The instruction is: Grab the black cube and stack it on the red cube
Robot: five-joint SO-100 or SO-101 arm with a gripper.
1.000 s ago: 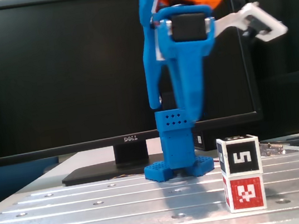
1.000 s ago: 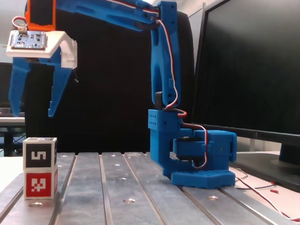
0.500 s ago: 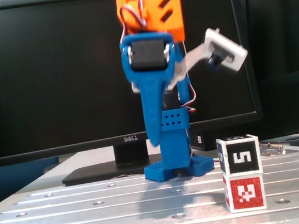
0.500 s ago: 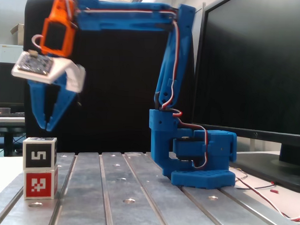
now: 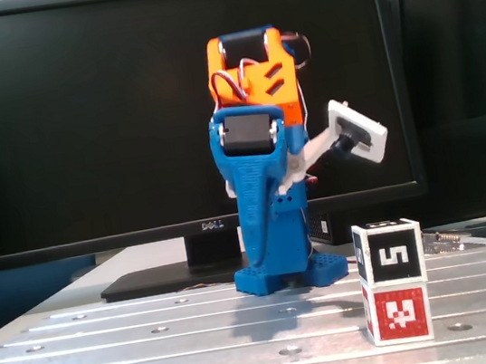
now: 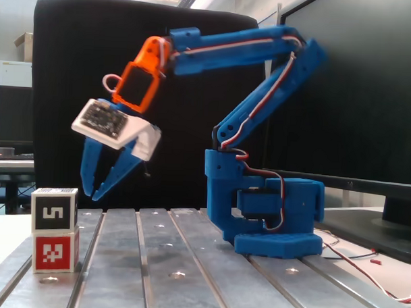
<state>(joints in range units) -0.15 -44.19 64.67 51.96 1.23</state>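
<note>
Grooved metal plate (image 6: 188, 261) is your work surface, with dark monitors standing behind it in both fixed views. Your gripper (image 6: 99, 189) hangs empty in the air, its blue fingers (image 6: 90, 167) pointing down and only slightly parted at the tips, holding nothing; it sits above and just to the right of the stack in that side view, not touching it. From there the orange wrist section (image 6: 142, 81) and the white camera board (image 6: 112, 124) lead back along the blue arm (image 6: 261, 95) to its base (image 6: 271, 217), which stands well apart from the cubes. The black cube (image 6: 54, 209) already rests squarely on the red cube (image 6: 54, 250), edges lined up as far as both views let you tell — so the stacking looks done. The risk now lies in the retreat: the fingertips hang near the top cube's upper corner, and a downward or sideways sweep toward the stack could clip it and knock the black cube (image 5: 389, 252) off the red cube (image 5: 399, 311). The stack stands close to the plate's front edge in the frontal view, so a nudged cube could fall off the table — lift up and away first.
</note>
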